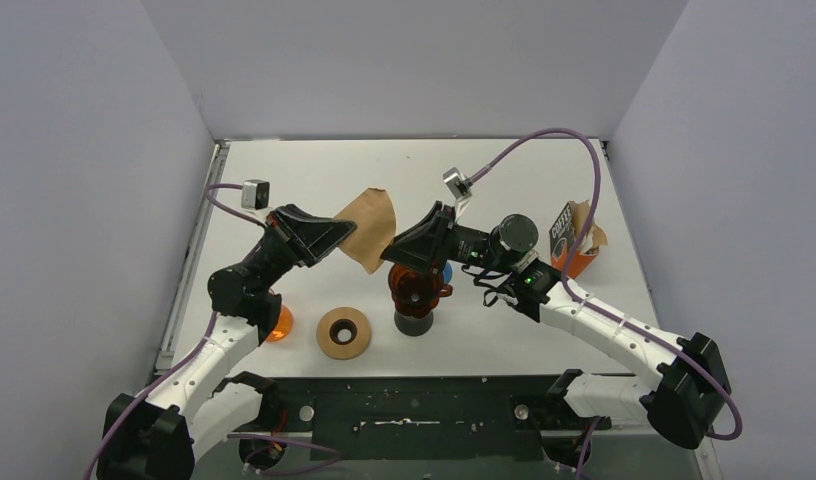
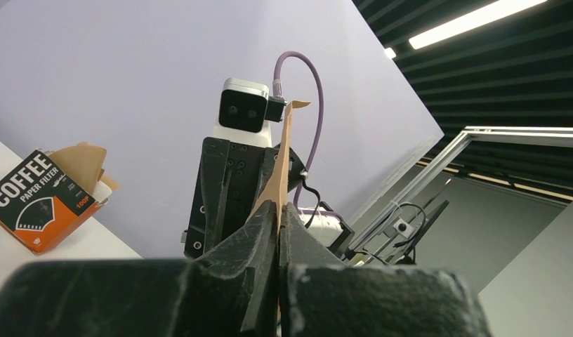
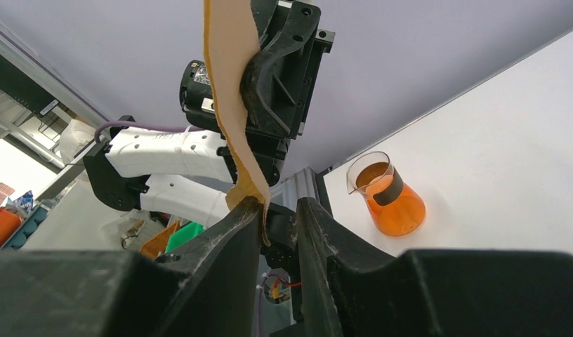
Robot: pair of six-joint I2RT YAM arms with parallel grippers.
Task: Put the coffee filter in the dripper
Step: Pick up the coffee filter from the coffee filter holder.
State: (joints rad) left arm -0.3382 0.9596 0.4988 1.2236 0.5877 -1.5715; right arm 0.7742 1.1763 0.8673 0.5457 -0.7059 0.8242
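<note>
A brown paper coffee filter (image 1: 370, 226) hangs in the air between both arms. My left gripper (image 1: 336, 236) is shut on its left side; in the left wrist view the filter (image 2: 281, 168) rises edge-on from the closed jaws of that gripper (image 2: 279, 210). My right gripper (image 1: 392, 252) is at the filter's right lower edge. Its jaws stand open with a gap, and the filter (image 3: 231, 91) rests against the tip of one finger (image 3: 245, 214). The orange-red dripper (image 1: 418, 286) sits on a dark base just below the right gripper.
A wooden ring (image 1: 344, 332) lies left of the dripper. A flask of orange liquid (image 1: 278, 322) stands by the left arm, also visible as the flask (image 3: 389, 200). An orange coffee filter box (image 1: 570, 240) with more filters stands at the right.
</note>
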